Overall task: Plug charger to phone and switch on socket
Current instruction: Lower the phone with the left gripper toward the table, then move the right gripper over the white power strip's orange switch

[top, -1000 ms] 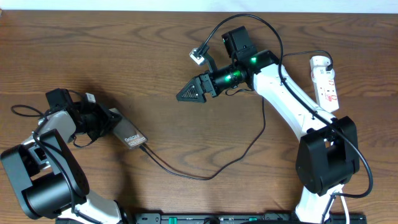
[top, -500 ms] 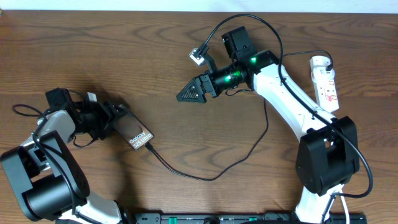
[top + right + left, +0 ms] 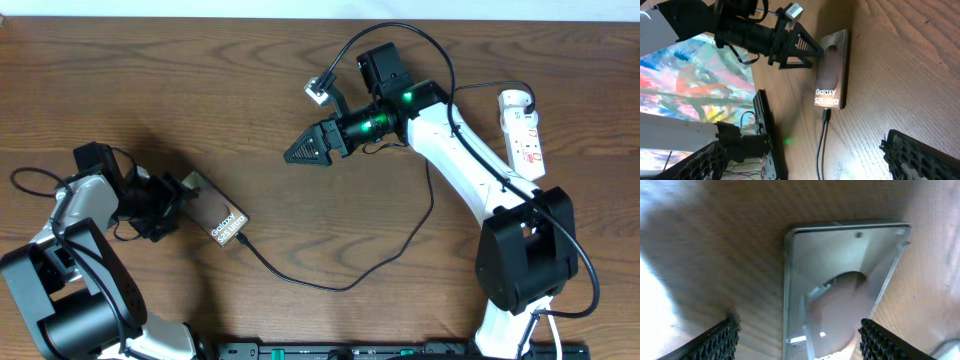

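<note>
Since a second ago the left end effector [image 3: 176, 198] has released and backed off. Its jaws stand wide, with the phone [image 3: 219, 209] flat on the counter [image 3: 150, 90] just ahead. At the phone's far end the charger [image 3: 241, 239] tip looks seated, so plugging seems done. Farther off, the right end effector [image 3: 300, 150] hovers wide and empty, well apart from the socket [image 3: 523, 130], whose switch probably remains to be pressed.

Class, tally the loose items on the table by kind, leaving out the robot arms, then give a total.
phone: 1
charger cable: 1
power strip: 1
Total: 3
</note>
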`<act>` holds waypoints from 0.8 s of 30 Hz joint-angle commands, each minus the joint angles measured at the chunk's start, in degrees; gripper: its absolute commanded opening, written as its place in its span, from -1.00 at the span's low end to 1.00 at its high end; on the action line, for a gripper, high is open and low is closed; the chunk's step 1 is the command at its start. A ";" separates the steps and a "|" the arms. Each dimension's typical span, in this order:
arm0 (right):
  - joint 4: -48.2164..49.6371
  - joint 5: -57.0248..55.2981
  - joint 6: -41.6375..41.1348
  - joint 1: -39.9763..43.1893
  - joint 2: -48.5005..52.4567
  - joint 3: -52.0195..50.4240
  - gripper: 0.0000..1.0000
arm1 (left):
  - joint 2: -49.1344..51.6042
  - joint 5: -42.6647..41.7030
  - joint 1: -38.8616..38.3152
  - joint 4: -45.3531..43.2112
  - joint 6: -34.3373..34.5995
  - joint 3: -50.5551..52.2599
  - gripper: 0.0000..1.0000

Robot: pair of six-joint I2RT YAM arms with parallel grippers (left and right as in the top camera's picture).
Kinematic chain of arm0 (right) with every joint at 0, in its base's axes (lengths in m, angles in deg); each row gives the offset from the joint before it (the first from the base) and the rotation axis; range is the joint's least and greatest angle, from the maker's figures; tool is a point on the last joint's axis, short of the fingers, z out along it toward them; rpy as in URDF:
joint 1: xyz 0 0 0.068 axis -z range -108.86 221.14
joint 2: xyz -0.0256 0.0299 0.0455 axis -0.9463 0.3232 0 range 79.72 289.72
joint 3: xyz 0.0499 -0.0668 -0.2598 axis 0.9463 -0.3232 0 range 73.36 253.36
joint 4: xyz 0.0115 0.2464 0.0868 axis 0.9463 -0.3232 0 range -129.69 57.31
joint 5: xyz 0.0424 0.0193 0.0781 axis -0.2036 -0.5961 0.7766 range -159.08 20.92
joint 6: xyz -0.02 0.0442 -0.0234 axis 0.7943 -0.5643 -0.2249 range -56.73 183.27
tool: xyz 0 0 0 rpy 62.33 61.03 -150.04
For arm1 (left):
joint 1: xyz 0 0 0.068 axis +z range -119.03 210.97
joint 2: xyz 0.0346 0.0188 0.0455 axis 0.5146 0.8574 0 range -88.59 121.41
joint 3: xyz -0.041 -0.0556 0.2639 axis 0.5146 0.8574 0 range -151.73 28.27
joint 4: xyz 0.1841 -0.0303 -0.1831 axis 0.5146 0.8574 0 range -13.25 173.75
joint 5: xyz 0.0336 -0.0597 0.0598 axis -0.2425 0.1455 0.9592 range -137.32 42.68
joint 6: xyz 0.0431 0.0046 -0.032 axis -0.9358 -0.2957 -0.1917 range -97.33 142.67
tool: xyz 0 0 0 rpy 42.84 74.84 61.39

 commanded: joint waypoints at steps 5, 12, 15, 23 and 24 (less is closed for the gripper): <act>-2.08 -2.67 1.07 1.31 -0.22 0.76 0.99 | -2.21 2.71 0.17 0.37 -5.03 1.33 0.56; -7.67 -11.69 0.76 6.80 -0.22 0.79 0.99 | -19.65 -14.80 0.15 -3.67 -8.68 -0.39 0.65; -9.68 -17.16 -1.16 9.73 -0.44 1.01 0.98 | -27.36 -18.67 0.15 -4.61 -8.66 -0.39 0.75; -18.86 -30.93 -2.03 18.62 -3.10 10.05 0.99 | -39.45 -24.06 0.07 -3.65 -8.41 -0.37 0.86; -20.35 -33.20 -2.16 19.67 -3.58 12.15 0.98 | -39.93 -24.04 -0.22 -3.45 -8.41 -0.37 0.86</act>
